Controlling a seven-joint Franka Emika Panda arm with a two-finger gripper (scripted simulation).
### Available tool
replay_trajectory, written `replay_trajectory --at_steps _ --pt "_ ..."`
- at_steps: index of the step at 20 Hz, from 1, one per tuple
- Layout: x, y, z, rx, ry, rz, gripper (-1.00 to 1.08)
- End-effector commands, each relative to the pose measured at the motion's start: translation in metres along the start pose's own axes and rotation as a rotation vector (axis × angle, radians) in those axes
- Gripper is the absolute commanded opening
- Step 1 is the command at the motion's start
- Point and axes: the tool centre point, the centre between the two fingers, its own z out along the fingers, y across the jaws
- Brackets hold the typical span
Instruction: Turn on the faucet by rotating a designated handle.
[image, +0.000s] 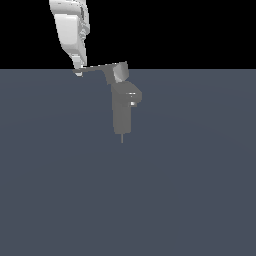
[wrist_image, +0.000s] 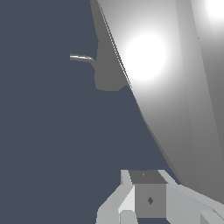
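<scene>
The grey faucet (image: 121, 112) stands upright in the middle of the exterior view, with a short stubby spout (image: 134, 96) toward that view's right. Its handle (image: 100, 68), a long thin lever on a wedge hub, reaches out toward the exterior view's left. My white gripper (image: 78, 69) comes down from above onto the lever's far tip, touching it. Its fingers look pressed together with no gap. In the wrist view the handle (wrist_image: 175, 87) fills one side as a broad bright grey surface. The faucet (wrist_image: 107, 72) column shows beyond it, and my gripper (wrist_image: 146, 194) lies alongside the lever.
A flat, dark blue-grey floor (image: 190, 190) lies all around the faucet. A thin pin (image: 122, 138) sticks out under the column's base. Black background sits above the horizon line.
</scene>
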Motion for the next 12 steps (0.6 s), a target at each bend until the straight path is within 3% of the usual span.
replay_trajectory --at_steps 1,12 --pt "0.0 0.009 -0.001 -0.004 0.001 0.001 -1.0" --pt "-0.001 0.042 -0.001 -0.003 0.001 0.002 -1.0"
